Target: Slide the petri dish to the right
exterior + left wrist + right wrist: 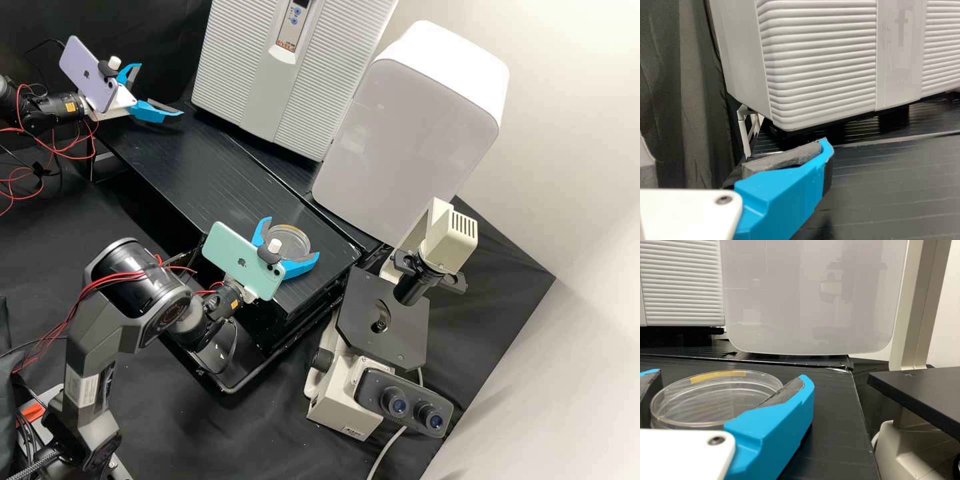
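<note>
The petri dish (pixel 288 240) (pixel 715 397) lay flat on the black ribbed platform (pixel 200 167), close to its right-hand end and nearer the back edge than the front. It was clear, with a yellow strip on its far wall. My right gripper (pixel 291 239) (pixel 730 377) sat low over it with the jaws spread wide, one blue finger on each side of the dish. The finger (pixel 785 400) on the microscope side lay right against the rim. Whether either pad truly pressed on it, I could not tell. A mint-green phone (pixel 237 259) rode on that wrist.

Just past the platform's end stood the microscope (pixel 383 347), its black stage (pixel 920 390) a little higher than the platform top. Behind the dish rose a white rounded housing (pixel 413 127), and farther back a ribbed white cabinet (pixel 287 67) (pixel 840 55).

My left gripper (pixel 159 90) hung well apart, over the platform's far left end in front of that cabinet. Its jaws stood open, holding nothing, and one blue finger (pixel 800 175) was just above the surface.
</note>
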Robot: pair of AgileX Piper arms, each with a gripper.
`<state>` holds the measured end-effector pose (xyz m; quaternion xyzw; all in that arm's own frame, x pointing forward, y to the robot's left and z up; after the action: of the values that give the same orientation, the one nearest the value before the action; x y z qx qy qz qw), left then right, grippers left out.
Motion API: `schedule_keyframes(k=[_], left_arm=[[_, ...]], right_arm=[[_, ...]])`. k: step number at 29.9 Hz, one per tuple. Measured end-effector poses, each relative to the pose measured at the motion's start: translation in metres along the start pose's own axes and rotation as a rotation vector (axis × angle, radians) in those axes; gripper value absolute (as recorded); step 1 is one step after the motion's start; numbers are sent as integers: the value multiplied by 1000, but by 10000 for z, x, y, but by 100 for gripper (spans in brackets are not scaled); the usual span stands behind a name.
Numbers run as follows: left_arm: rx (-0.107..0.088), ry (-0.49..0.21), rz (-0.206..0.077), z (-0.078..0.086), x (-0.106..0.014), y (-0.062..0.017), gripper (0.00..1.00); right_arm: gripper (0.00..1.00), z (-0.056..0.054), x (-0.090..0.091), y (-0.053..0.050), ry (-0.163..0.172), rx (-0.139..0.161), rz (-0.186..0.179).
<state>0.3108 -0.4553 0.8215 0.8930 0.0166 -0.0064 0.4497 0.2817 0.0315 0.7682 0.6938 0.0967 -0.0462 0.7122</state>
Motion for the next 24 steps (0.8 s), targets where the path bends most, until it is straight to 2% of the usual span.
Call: schedule_keyframes(k=[12, 13, 24], left_arm=[[0, 0, 0, 0, 0, 0, 100], [0, 0, 0, 0, 0, 0, 100], [0, 0, 0, 0, 0, 0, 100]], right_arm=[[0, 32, -13, 17, 4, -8, 3], [100, 32, -13, 17, 4, -8, 3], [100, 32, -17, 10, -3, -7, 8]])
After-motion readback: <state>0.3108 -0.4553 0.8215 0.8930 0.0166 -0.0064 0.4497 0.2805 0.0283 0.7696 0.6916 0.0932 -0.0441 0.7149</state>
